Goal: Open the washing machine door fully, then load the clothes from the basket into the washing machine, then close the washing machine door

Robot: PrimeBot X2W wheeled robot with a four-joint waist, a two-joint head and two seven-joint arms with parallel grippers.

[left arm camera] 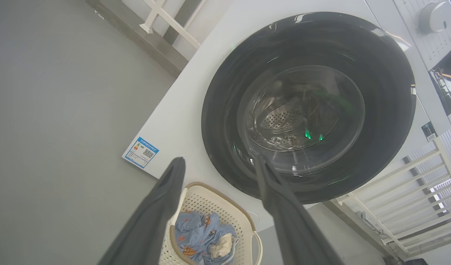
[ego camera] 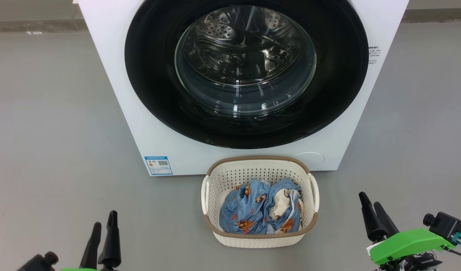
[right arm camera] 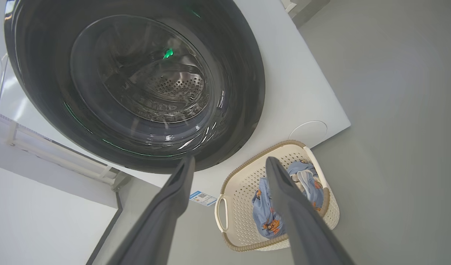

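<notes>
Head camera looks down, wrist cameras slantwise; all share door (ego camera: 151, 75), basket (ego camera: 260, 161).

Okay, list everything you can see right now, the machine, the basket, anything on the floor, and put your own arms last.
washing machine: one, white, standing on the floor straight ahead
washing machine door: one, glossy black rim with clear glass centre, shut on the machine's front
label sticker: one, blue, machine's lower left corner
round flap: one, white, machine's lower right corner
basket: one, cream with brown rim, on the floor before the machine
clothes: one bundle, light blue with orange figures, inside the basket
floor: one, grey, all around
left pincer: one, dark fingers, open, holding nothing
right pincer: one, dark fingers, open, holding nothing
</notes>
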